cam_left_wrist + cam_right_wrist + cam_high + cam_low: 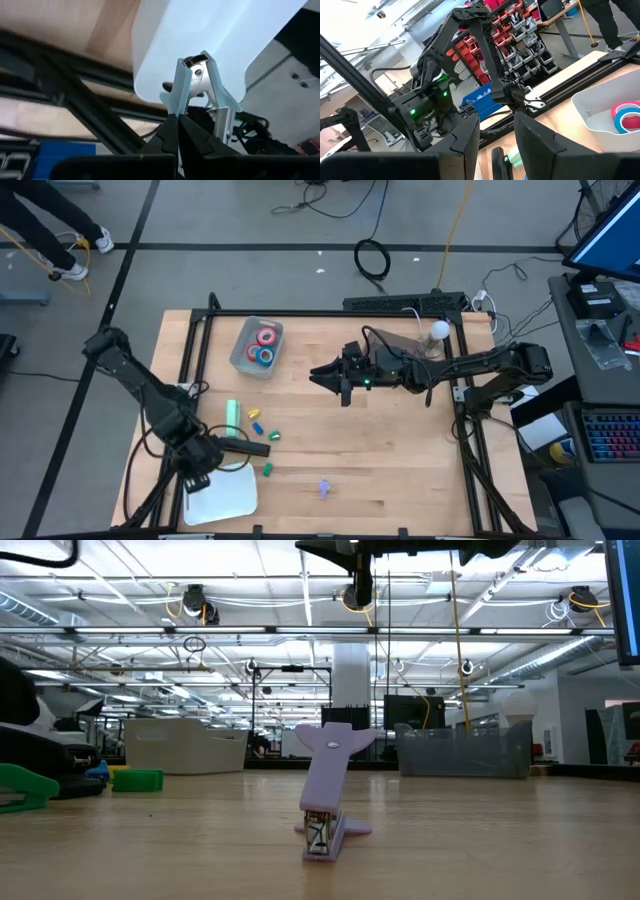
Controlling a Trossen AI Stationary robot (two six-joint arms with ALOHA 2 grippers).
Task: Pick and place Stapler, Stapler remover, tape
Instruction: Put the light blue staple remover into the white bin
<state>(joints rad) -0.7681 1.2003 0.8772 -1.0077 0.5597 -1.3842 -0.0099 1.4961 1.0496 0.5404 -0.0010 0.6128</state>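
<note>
My left gripper (196, 478) is shut on a pale blue staple remover (196, 82) just above a white tray (228, 498) at the table's near left. My right gripper (320, 374) hangs level and open over the table's middle, pointing left, with nothing between its fingers (497, 135). Red and blue tape rolls (265, 346) lie inside a clear bin (243, 352) at the far left; they also show in the right wrist view (626, 117). A purple stapler (326, 808) rests on its base near the front edge (325, 488), its top arm raised. My left gripper pinches the staple remover's pale blue grip between its two fingertips. The remover sticks out beyond the fingers with its metal jaws (200, 70) near them. It is lifted clear above the white tray.
A light green thing (233, 417), a dark long thing (247, 447) and small yellow, blue and green bits (262, 430) lie between the bin and the tray. Black frame bars (195, 355) edge the table. The near right of the table is bare wood.
</note>
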